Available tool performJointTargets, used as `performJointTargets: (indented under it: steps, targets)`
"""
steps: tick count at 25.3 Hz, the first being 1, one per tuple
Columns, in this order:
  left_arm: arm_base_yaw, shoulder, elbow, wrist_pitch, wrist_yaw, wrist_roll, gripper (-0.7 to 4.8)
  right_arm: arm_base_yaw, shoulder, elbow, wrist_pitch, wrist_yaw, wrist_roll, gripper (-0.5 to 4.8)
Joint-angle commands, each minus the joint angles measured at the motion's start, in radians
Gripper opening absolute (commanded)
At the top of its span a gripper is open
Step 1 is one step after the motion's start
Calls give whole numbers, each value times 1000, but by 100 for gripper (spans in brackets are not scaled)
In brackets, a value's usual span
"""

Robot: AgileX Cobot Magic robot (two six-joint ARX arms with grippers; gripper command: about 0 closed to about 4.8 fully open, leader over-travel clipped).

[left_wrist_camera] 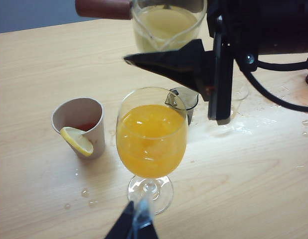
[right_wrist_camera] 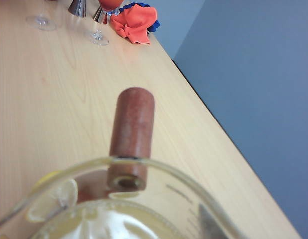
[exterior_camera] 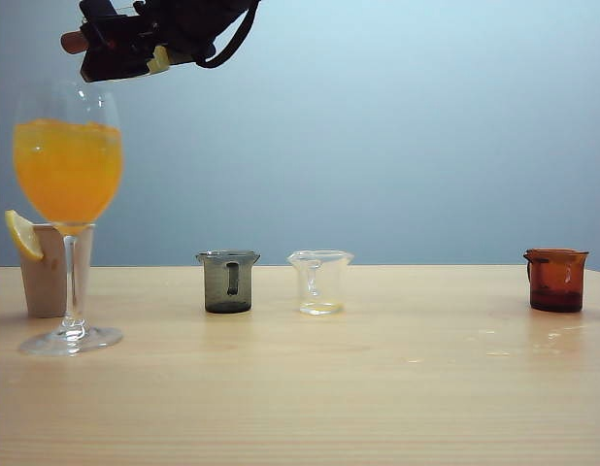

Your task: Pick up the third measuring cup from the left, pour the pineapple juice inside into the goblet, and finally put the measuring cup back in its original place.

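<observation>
One measuring cup of pale juice, clamped in the right gripper, hangs above the goblet. Left gripper at the left wrist view's 6 o'clock; jaw opening unclear.

Four measuring cups, one goblet.
</observation>
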Motion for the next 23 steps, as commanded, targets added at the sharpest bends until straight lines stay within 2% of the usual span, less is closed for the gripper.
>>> performJointTargets:
  steps: [1,9,13,23]
  targets:
    - [0,0,3,6,-1,1,-4,2,-7,5,42,0,-59,135]
    - [0,0,3,6,-1,1,-4,9,-7,5,48,4,-204,135]
    - [0,0,3,6,-1,1,-4,20,-7,5,67,40,-268,135]
    - [0,0,3,6,-1,1,-4,28,-7,5,69,51,-384,135]
